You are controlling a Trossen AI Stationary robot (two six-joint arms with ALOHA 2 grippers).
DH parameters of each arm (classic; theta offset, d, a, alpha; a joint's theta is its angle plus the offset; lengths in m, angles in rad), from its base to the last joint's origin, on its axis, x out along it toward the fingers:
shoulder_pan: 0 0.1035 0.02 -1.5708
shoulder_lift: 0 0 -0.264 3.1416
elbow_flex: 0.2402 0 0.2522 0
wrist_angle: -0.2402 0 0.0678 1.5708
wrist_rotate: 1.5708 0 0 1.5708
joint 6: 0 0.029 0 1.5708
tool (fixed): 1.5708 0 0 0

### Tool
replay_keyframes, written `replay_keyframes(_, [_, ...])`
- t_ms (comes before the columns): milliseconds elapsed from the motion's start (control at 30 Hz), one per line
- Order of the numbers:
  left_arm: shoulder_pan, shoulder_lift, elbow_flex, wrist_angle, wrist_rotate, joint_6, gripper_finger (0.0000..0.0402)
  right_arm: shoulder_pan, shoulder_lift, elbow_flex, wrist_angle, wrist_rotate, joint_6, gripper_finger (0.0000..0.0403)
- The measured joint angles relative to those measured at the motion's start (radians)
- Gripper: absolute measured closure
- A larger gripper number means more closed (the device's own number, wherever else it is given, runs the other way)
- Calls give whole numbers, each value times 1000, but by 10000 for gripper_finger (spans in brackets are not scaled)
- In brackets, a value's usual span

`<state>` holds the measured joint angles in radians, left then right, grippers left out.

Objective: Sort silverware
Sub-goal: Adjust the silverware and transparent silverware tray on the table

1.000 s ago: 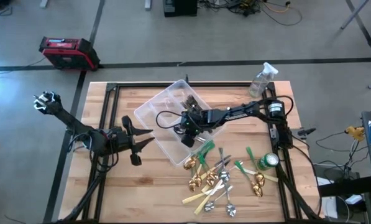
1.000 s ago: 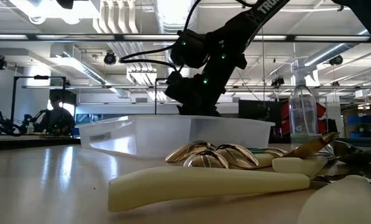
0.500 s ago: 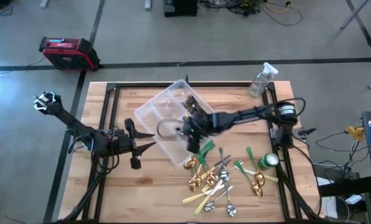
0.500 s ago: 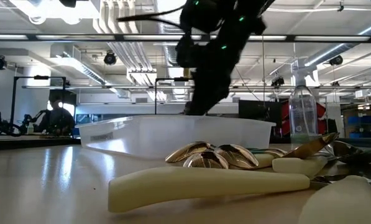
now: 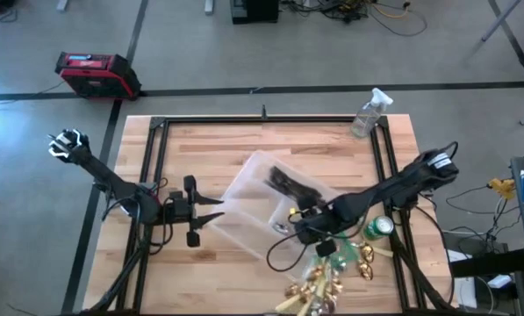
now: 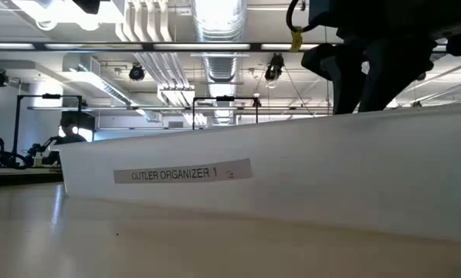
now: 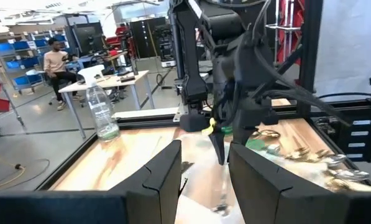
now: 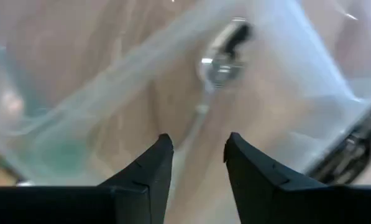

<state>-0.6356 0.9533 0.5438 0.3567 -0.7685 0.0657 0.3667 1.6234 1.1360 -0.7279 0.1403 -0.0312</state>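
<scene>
We find the right gripper (image 5: 307,230) over the clear organizer tray (image 5: 253,180), its fingers (image 8: 145,177) parted narrowly and empty above a silver spoon (image 8: 221,59) in the tray. Dark forks (image 5: 288,184) lie inside too. The remaining silverware (image 5: 319,285) sits at the desk (image 5: 209,140) edge. The left gripper (image 5: 211,215) waits beside the tray, fingers apart, empty.

Silverware (image 5: 319,285) heaped beside organizer (image 5: 253,184)
</scene>
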Motion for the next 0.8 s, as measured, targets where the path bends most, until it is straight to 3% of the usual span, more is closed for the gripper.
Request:
replay_keyframes(400, [1, 19, 0, 36, -2, -4, 283, -31, 42, -42, 95, 4, -15, 315])
replay_keyframes(700, [1, 15, 0, 40, -3, -3, 283, -24, -1, 31, 52, 7, -21, 315])
replay_keyframes(800, [1, 14, 0, 40, -3, 0, 283, 3, -36, 56, 27, -44, 30, 310])
